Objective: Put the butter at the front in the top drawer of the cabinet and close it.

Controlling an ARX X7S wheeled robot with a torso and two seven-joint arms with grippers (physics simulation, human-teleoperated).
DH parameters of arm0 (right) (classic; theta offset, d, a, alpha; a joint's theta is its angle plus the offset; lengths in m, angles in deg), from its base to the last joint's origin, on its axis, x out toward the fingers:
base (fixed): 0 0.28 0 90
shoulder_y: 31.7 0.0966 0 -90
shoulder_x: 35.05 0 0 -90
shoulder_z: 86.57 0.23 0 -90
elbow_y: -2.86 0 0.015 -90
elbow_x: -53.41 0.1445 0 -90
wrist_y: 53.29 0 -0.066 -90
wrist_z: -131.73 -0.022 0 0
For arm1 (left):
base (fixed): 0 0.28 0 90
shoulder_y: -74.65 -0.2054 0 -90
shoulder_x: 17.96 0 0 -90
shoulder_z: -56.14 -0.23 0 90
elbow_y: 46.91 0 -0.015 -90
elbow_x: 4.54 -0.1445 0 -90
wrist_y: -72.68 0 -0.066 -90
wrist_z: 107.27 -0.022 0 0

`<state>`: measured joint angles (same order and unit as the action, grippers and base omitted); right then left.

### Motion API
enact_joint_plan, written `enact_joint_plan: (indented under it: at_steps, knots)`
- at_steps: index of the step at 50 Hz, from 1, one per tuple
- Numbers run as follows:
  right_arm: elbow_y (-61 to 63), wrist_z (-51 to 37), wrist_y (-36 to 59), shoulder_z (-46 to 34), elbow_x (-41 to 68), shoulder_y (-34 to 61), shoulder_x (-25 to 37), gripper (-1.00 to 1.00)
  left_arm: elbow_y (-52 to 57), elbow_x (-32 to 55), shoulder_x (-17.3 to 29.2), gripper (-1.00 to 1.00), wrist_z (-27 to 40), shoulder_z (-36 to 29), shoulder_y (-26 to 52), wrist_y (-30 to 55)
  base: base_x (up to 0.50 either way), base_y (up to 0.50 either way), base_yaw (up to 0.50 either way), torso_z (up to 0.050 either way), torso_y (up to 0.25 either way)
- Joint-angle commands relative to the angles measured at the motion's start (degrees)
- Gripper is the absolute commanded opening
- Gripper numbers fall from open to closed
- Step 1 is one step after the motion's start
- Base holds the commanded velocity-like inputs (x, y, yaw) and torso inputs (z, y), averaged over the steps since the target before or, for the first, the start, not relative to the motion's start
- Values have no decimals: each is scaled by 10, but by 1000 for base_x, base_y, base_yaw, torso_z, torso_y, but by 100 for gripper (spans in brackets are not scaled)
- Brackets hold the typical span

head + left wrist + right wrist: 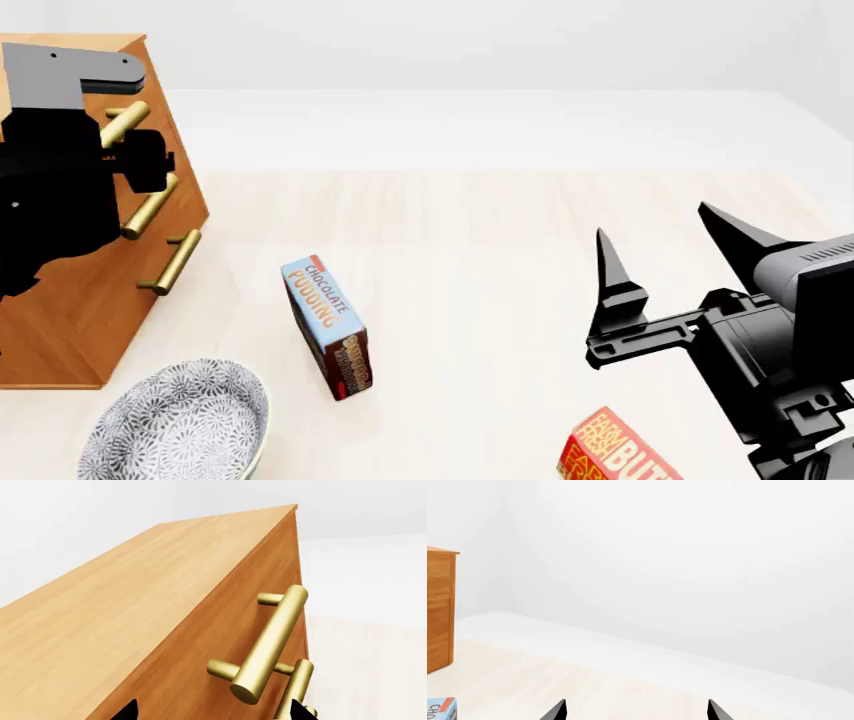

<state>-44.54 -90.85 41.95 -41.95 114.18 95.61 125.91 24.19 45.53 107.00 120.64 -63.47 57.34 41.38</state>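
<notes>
Pale tabletop [534,240], cabinet [80,310] far left, left gripper [217,715] spread by top drawer's handle [270,645], right gripper [667,255] open, empty, above butter [617,452].

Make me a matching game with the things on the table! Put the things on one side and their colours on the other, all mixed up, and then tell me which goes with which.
Things:
1. cabinet
2. pudding box
3. bowl
4. butter

Colours:
A. grey and white pattern
B. red with yellow lettering
C. light brown wood with brass handles
D. blue and brown

Pairs: 1-C, 2-D, 3-A, 4-B
</notes>
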Motion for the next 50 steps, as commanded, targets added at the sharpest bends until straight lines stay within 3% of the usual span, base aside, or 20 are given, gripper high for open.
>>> enact_joint_plan:
  at_steps: [1,20,26,33,40,46,50]
  knots:
    - [-2,2,-6,1,-3,-6,1,100,-52,-71,25,100,37,-7,3,-15,0,0,0,0,0]
    - [4,0,-7,4,-2,-8,6,100,-21,-90,45,100,63,-14,2,-9,7,8,7,1,0]
    - [5,-1,-4,5,0,-6,5,100,127,-34,65,100,81,14,-10,29,2,3,4,0,0]
    - [3,-2,-8,5,-3,-10,5,100,371,156,80,100,155,125,-37,114,0,0,0,0,0]
    - [2,-2,-2,5,-3,-7,0,100,507,305,86,100,252,196,-49,147,0,0,0,0,0]
    - [1,-1,-2,4,-6,-8,-3,100,600,311,89,100,270,209,-86,125,0,0,0,0,0]
    - [2,0,-2,4,-7,-9,-4,100,665,239,91,100,240,208,-126,87,0,0,0,0,0]
